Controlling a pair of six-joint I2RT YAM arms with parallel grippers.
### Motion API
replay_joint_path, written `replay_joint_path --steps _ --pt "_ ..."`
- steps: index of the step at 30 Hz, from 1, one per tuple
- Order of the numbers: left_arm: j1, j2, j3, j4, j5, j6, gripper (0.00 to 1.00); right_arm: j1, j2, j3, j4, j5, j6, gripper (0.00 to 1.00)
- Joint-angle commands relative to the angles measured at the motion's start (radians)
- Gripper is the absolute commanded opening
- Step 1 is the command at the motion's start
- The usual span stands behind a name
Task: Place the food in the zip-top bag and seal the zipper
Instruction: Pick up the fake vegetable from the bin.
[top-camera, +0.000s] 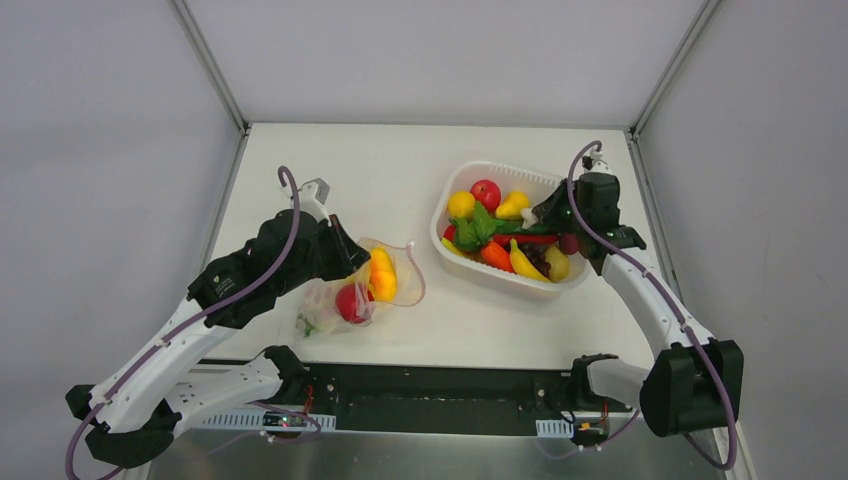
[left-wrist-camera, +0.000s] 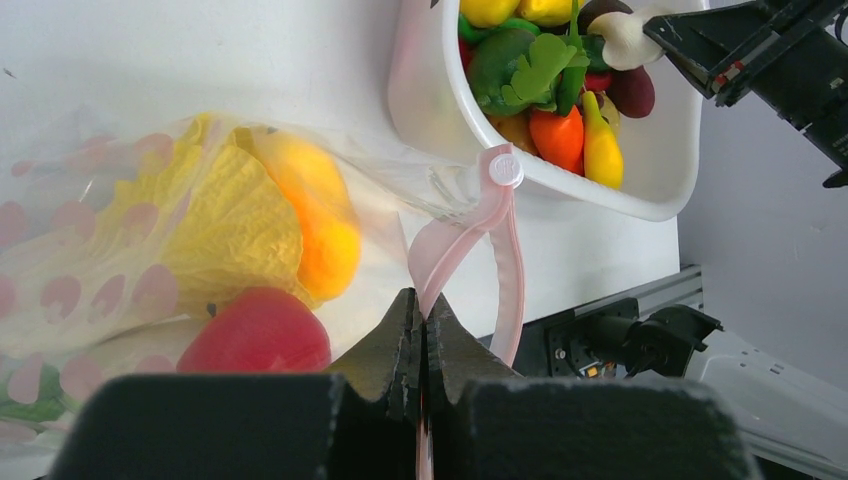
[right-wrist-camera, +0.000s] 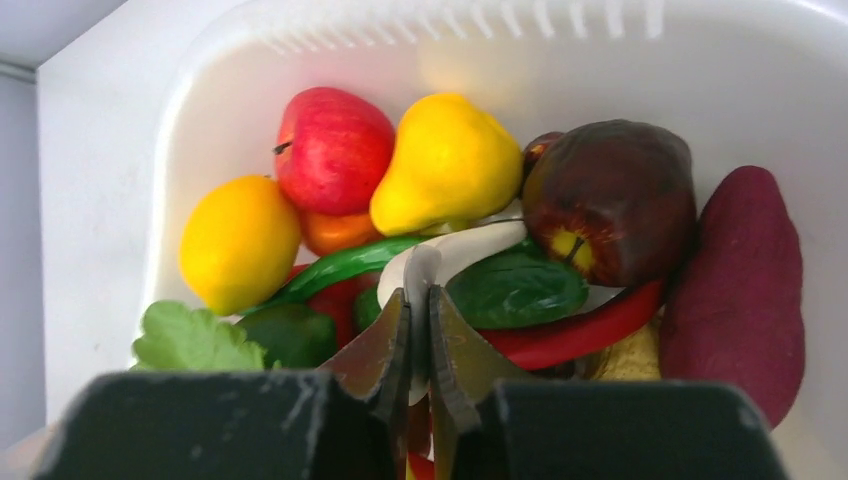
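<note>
you're looking at a white table (top-camera: 420, 160) with two things on it: the zip-top bag (top-camera: 320, 305) lies on the left half near the front edge, and a white basket (top-camera: 497, 166) sits on the right half, apart from it.

Left hand (left-wrist-camera: 422, 305) and right hand (right-wrist-camera: 420, 300) both extend forward, each pinched closed.

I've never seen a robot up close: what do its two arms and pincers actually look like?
Both the left arm and right arm have smooth white links joined by bulky black joint housings. A thin purple cable loops along each. The left gripper and right gripper each end in two dark, wedge-shaped fingers tapering to thin, scuffed tips.
</note>
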Motion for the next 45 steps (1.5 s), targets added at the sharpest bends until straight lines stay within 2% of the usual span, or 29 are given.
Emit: replay_joint_path --steps 1,7,13,20,29,33,36,42,45 --pt "0.002 -0.01 0.009 0.051 0.01 -0.01 0.0 0.002 -0.079 -0.01 0.038 -0.143 -0.011 0.08" --pt "0.002 -0.011 0.006 0.051 0.009 -0.015 0.0 0.001 -0.079 0.072 -0.035 -0.547 -0.044 0.09" --pt "0.002 -0.01 0.007 0.049 0.005 -0.014 0.0 0.003 -0.058 0.174 -0.276 -0.512 -0.21 0.12" --pt "0.002 0.02 0.019 0.062 0.026 -0.015 0.0 0.005 -0.028 0.162 -0.252 -0.682 -0.168 0.16" --pt "0.002 0.016 0.013 0.066 0.026 -0.018 0.0 0.019 0.029 0.206 -0.337 -0.612 -0.207 0.15" --pt "0.002 0.023 0.021 0.064 0.032 -0.016 0.0 0.019 -0.036 0.175 -0.225 -0.719 -0.131 0.14" --pt "0.002 0.02 0.019 0.066 0.037 -0.014 0.0 0.02 -0.097 0.13 -0.095 -0.76 -0.054 0.13" --pt "0.002 0.008 0.011 0.094 0.075 0.012 0.0 0.022 -0.173 0.102 0.06 -0.84 0.032 0.1" --pt "0.002 -0.007 0.001 0.12 0.089 0.014 0.0 0.036 -0.186 0.095 0.149 -0.948 0.13 0.1"
